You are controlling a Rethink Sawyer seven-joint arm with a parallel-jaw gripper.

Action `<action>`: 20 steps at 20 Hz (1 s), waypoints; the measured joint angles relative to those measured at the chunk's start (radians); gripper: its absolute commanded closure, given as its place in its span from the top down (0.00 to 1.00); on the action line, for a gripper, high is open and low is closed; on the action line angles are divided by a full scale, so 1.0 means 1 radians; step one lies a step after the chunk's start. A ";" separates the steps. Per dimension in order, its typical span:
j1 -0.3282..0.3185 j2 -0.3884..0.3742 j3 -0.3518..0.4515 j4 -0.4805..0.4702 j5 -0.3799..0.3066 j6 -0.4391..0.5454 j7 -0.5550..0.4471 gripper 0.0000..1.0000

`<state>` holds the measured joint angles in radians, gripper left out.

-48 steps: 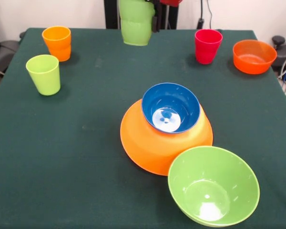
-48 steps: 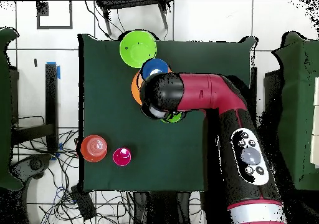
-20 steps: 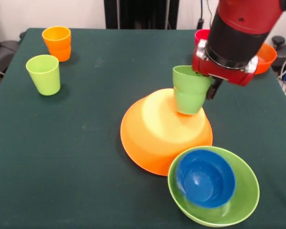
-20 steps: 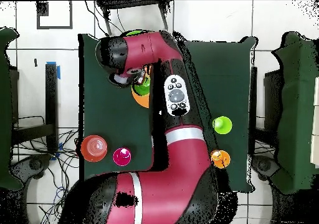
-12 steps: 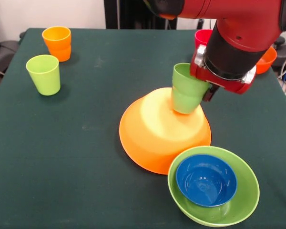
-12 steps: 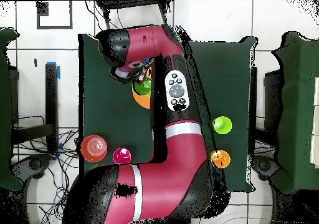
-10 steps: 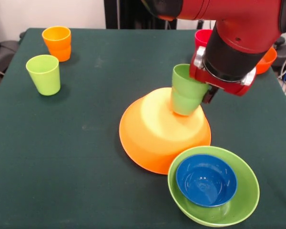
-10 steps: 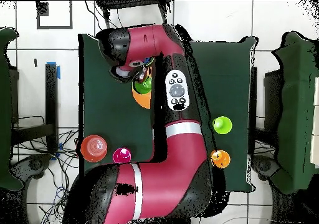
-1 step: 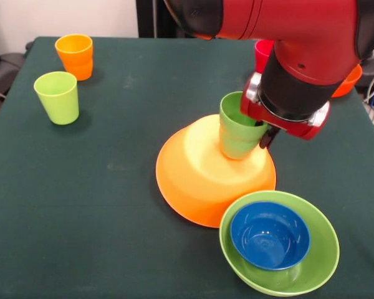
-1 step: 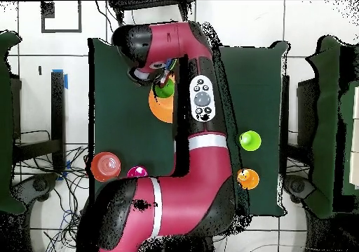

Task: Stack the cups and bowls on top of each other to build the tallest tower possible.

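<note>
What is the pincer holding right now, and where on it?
The pincer holds the green plastic cup at its rim, on the side nearest the red wrist, above the upturned large orange bowl.

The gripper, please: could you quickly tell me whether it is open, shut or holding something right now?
Gripper: shut on the green cup, held over the upturned large orange bowl.

Glossy red arm (image 9: 287, 25), fat and rounded, with a black wrist band and silver rim; overhead, a grey button panel (image 10: 202, 100) and pale ring.
</note>
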<state>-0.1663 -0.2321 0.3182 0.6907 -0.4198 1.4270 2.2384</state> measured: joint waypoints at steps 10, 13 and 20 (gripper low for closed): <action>0.003 0.042 -0.003 -0.081 -0.001 0.042 0.000 0.00; 0.003 0.042 -0.007 -0.081 -0.001 0.042 0.000 0.00; 0.003 0.051 -0.023 -0.080 -0.003 0.042 0.000 1.00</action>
<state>-0.1637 -0.1806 0.2954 0.6104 -0.4230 1.4685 2.2382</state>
